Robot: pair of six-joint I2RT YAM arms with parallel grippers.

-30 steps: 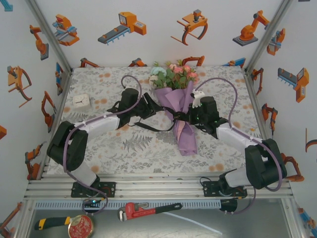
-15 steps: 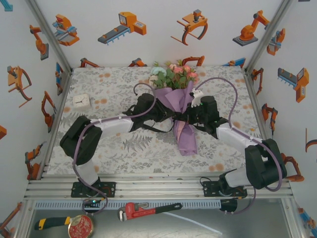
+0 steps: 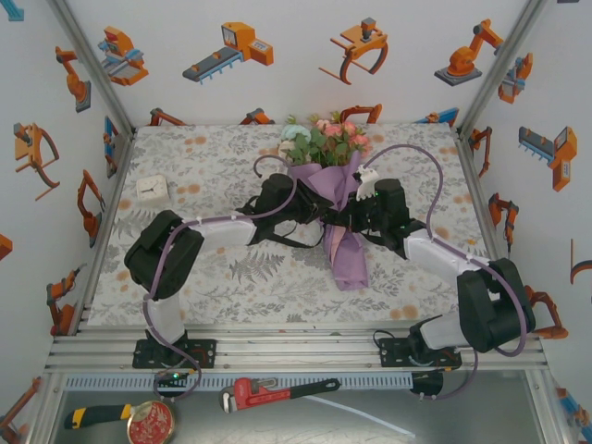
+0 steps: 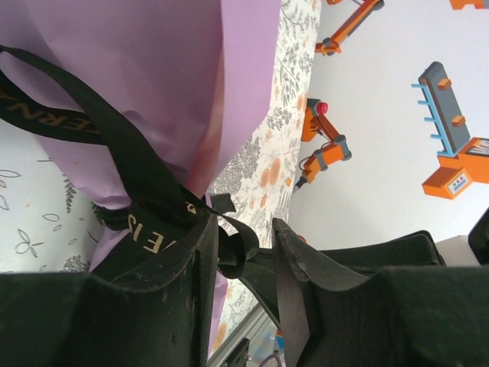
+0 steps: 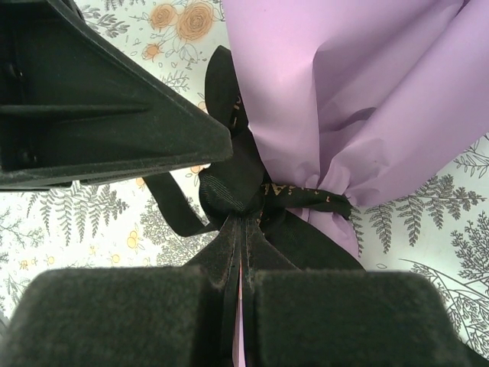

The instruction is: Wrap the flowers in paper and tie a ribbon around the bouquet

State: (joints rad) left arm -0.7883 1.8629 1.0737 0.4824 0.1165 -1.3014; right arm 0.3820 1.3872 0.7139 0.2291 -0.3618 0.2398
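The bouquet (image 3: pixel 335 190) lay at mid-table (image 3: pixel 203 157), blooms toward the far edge, tail toward the arms; the flowers (image 3: pixel 326 139), pink, peach, cream and pale blue, stuck out of the wide mouth of the cone; the paper (image 3: pixel 345 259) showed its lilac side, gathered tight at the waist and flaring again below it. The ribbon (image 4: pixel 114 141) went round that waist, drawn into a knot on the cone; one loose black end trailed over the table to the left of the bouquet.

The left gripper (image 4: pixel 243 226) sat just left of the waist; its jaws stood apart, with a fold of ribbon in the gap, lying against one finger (image 4: pixel 200 252) and clear of the other, so released rather than pinching. The right gripper (image 5: pixel 241 229) sat just right of the waist, its tips against the knot; it was clenched, with ribbon running out from between its closed fingers (image 5: pixel 263 264).

A small white box (image 3: pixel 153 188) lay on the table well to the left, apart from all of this.
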